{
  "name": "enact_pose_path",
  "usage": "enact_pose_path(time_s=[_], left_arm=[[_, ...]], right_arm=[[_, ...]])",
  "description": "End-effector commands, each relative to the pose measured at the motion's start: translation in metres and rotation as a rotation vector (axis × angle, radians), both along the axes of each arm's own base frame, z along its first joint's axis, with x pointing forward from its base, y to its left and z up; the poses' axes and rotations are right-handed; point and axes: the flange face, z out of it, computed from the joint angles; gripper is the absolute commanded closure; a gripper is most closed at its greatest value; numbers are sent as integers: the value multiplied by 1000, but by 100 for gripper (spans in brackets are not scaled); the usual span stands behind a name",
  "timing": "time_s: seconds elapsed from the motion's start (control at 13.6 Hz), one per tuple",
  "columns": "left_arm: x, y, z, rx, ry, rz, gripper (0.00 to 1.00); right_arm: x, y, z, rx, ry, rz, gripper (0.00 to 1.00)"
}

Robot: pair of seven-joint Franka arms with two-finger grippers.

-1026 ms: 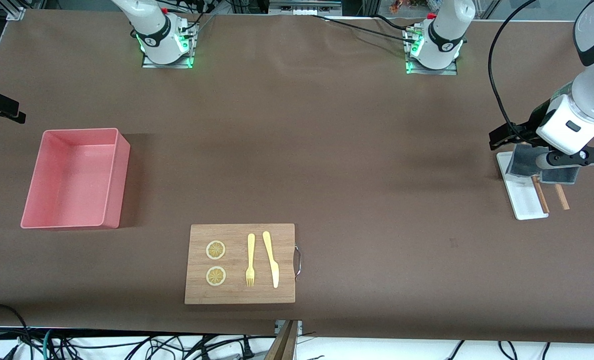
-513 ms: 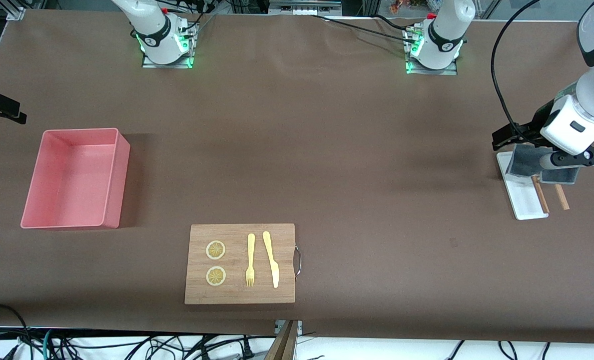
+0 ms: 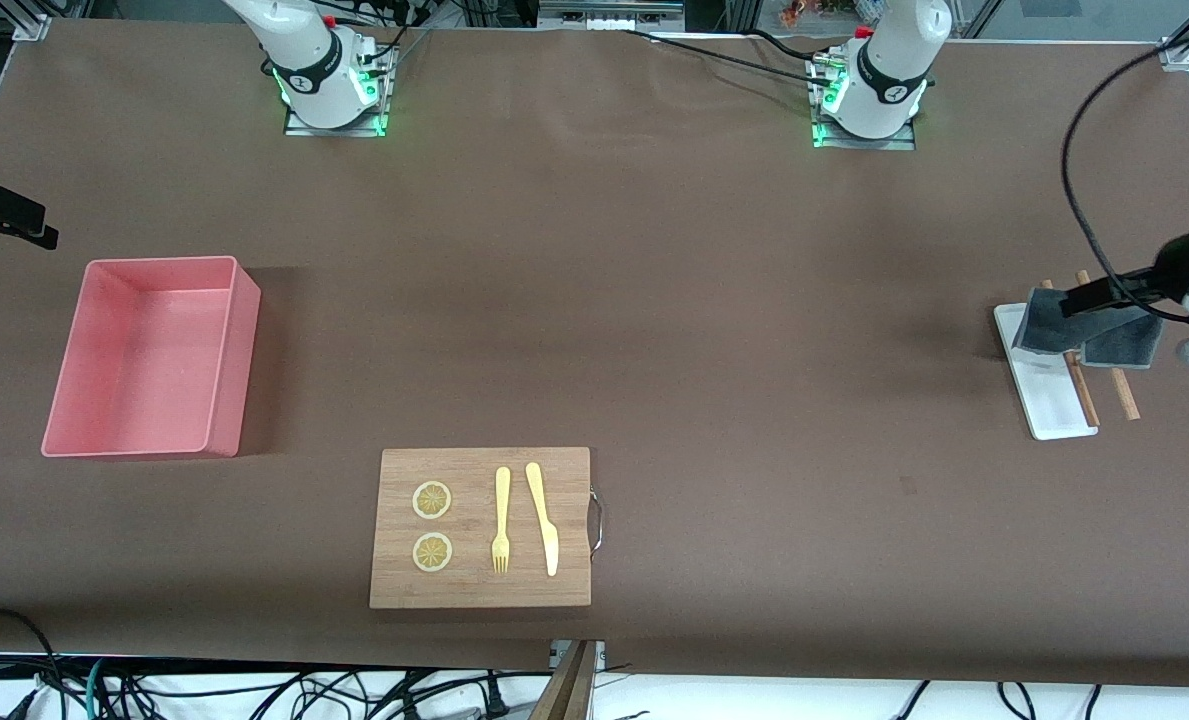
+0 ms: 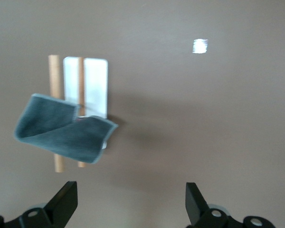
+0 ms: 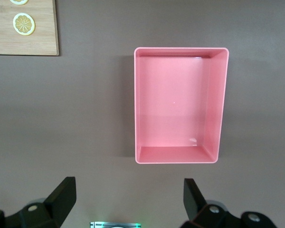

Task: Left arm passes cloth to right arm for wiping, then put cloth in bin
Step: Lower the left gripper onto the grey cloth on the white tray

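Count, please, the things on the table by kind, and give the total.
Bin: 1
Wooden board: 1
Lemon slices: 2
Fork: 1
Knife: 1
White tray: 1
Cloth: 1
Wooden sticks: 2
Total: 10

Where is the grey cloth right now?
The cloth lies draped over the white tray and two wooden sticks, at the left arm's end of the table.

glossy white arms [image 3: 894, 60], black tools [image 4: 128, 209]

Both pincers [image 4: 128, 204] [image 5: 128, 202] agape, aloft
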Motion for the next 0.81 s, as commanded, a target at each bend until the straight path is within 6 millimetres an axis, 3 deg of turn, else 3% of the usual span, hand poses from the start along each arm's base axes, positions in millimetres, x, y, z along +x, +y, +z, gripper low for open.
enact_pose_path(time_s=[0.0,0.22,0.37,0.73], left_arm=[[0,62,-43,-31,63,-77,0],[-15,123,-91,-120,126,-194,0],[-15,133,-113,-181,147,-377,0],[-6,146,-155,-205,176,-646,0]], right_arm=[[-2,-1,1,2,-10,12,0],[-2,-1,1,1,-10,12,0],[-2,-1,1,2,-10,11,0],[-2,-1,1,2,-10,11,0]])
